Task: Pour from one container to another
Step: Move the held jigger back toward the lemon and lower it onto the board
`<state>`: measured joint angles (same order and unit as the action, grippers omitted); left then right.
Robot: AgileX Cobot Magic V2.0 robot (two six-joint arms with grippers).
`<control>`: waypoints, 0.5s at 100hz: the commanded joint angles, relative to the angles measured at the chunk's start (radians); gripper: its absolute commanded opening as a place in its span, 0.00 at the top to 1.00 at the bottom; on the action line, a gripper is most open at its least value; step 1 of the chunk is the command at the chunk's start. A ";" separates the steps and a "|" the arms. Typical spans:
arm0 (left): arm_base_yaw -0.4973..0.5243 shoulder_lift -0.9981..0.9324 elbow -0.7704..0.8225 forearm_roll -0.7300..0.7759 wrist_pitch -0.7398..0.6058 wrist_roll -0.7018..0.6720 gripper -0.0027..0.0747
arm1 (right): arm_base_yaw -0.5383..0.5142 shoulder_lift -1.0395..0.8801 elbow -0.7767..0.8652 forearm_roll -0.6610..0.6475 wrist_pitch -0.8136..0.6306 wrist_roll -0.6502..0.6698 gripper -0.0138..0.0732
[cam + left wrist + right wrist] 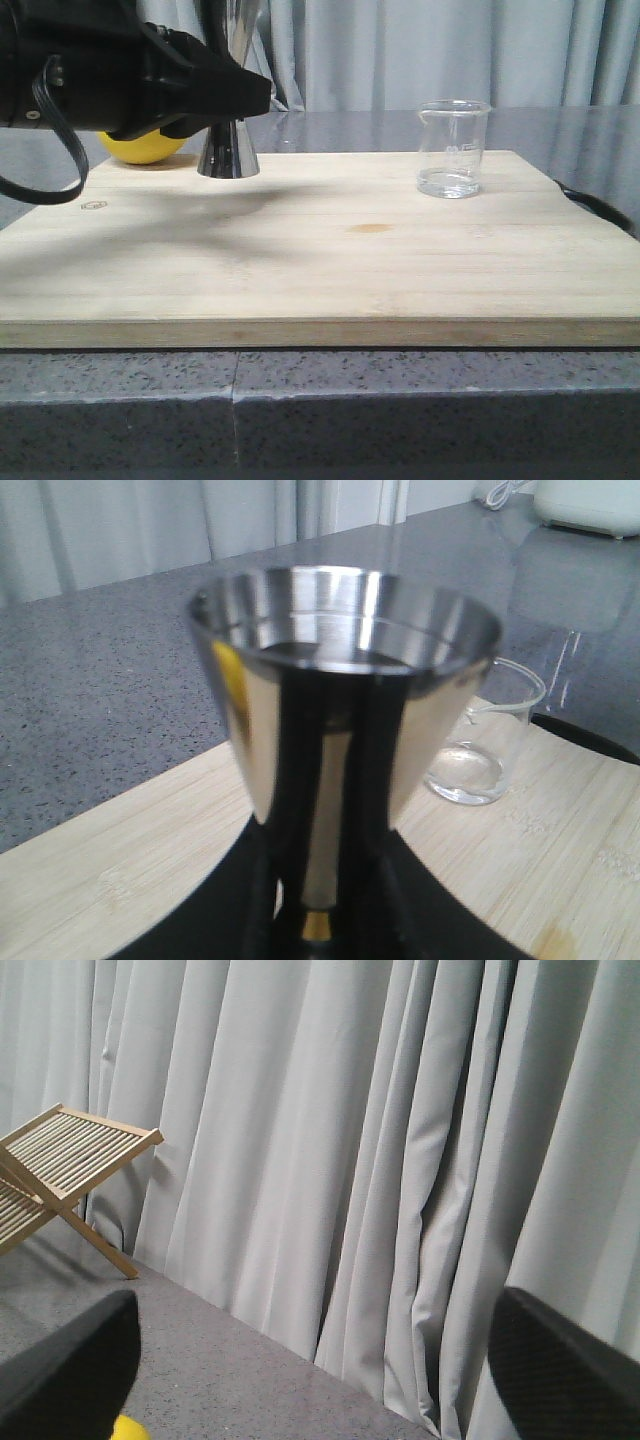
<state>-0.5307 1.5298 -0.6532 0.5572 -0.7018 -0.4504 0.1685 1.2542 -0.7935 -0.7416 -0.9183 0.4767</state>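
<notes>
The left gripper (232, 100) closes around the narrow waist of the steel jigger (229, 148), which is held upright over the wooden board (330, 260) with its lower cone a little above the wood. In the left wrist view the jigger (345, 680) fills the frame just ahead of the gripper, its upper cup open and mirror-bright, the brass-coloured waist showing low between the dark jaws. The glass beaker (452, 148) stands upright on the same board, well apart from the left gripper, on the far side of the jigger from the arm; a little clear liquid appears to lie at its bottom. A yellow round object (140, 146) sits just behind the left gripper. The right gripper (320, 1380) is spread wide and holds nothing, facing grey curtains (400, 1160) and a slatted wooden rack (60, 1175) on the grey surface (320, 400).
</notes>
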 commanded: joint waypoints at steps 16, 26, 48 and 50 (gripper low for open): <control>0.003 -0.043 -0.028 -0.022 -0.064 -0.006 0.99 | -0.004 -0.029 -0.032 0.029 -0.046 -0.008 0.11; 0.015 -0.043 -0.017 -0.022 -0.064 -0.006 0.99 | -0.004 -0.029 -0.032 0.029 -0.046 -0.008 0.11; 0.053 -0.043 0.010 -0.022 -0.116 -0.006 0.99 | -0.004 -0.029 -0.032 0.029 -0.047 -0.008 0.11; 0.055 -0.043 0.014 -0.022 -0.120 -0.006 0.99 | -0.004 -0.029 -0.032 0.029 -0.047 -0.008 0.11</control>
<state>-0.4842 1.5298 -0.6232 0.5613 -0.7102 -0.4504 0.1685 1.2542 -0.7935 -0.7416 -0.9183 0.4768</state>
